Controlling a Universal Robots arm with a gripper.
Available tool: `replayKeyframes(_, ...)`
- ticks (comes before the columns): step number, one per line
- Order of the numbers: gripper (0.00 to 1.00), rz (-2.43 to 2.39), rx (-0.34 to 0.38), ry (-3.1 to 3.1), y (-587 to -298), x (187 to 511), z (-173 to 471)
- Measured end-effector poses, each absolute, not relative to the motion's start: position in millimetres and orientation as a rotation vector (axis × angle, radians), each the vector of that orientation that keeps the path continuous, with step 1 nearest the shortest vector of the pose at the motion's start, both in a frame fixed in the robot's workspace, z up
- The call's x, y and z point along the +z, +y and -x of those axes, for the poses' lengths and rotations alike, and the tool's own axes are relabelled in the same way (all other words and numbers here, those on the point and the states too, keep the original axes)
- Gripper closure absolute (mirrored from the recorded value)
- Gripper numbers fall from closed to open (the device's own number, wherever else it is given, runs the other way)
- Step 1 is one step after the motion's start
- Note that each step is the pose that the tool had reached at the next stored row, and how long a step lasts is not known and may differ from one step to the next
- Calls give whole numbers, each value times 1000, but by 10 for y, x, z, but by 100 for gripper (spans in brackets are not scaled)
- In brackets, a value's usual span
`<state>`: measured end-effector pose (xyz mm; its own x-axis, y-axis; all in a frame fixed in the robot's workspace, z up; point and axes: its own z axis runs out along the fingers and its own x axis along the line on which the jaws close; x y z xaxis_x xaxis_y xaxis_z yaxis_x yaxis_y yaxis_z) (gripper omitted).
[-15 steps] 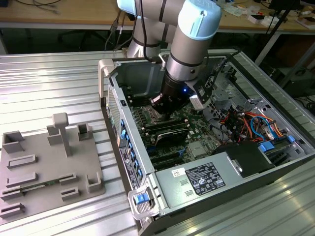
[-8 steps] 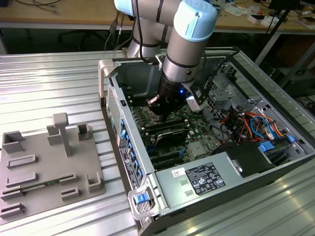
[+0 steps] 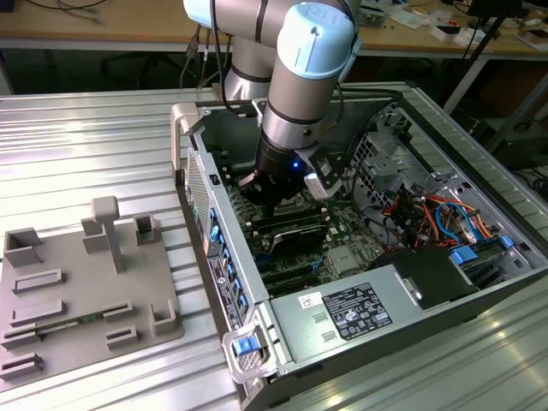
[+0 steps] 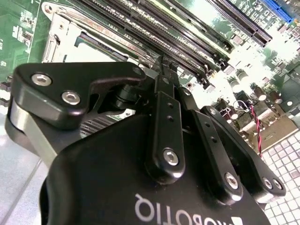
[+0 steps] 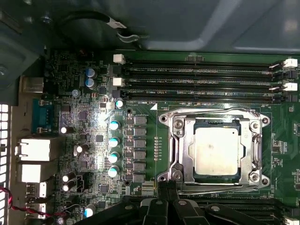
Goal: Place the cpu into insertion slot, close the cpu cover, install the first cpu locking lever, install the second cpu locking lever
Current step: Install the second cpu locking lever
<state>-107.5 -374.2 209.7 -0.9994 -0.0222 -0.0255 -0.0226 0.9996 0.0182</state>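
Small flat square cpu with silver-grey metal top (image 5: 218, 151) sits seated in the square dark insertion slot with silvery rim (image 5: 213, 183), set in the green circuit board (image 5: 145, 154). Thin silvery cpu cover frame (image 5: 187, 150) lies flat around the chip, its cut-out centre showing the chip's top. Long black memory slots (image 5: 201, 84) run just beside the socket; a row of silver-topped capacitors (image 5: 113, 147) stands near its other side.

Black two-fingered gripper (image 5: 167, 187) hovers just beside the socket's rim; in the second wrist view the gripper (image 4: 162, 63) fingertips are pressed together, clenched, nothing between them.

In the exterior view the gripper (image 3: 271, 204) hangs from the pale blue and grey arm (image 3: 300, 77), down inside the open grey computer case (image 3: 201, 214) on a ribbed metal table (image 3: 86, 145). A grey plastic fixture tray (image 3: 51, 308) lies well apart, toward the exterior view's left.
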Motion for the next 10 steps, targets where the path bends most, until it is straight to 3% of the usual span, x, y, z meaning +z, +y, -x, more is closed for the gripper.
replayKeyframes(10,89,49,32,3116,-3738,2077,1088)
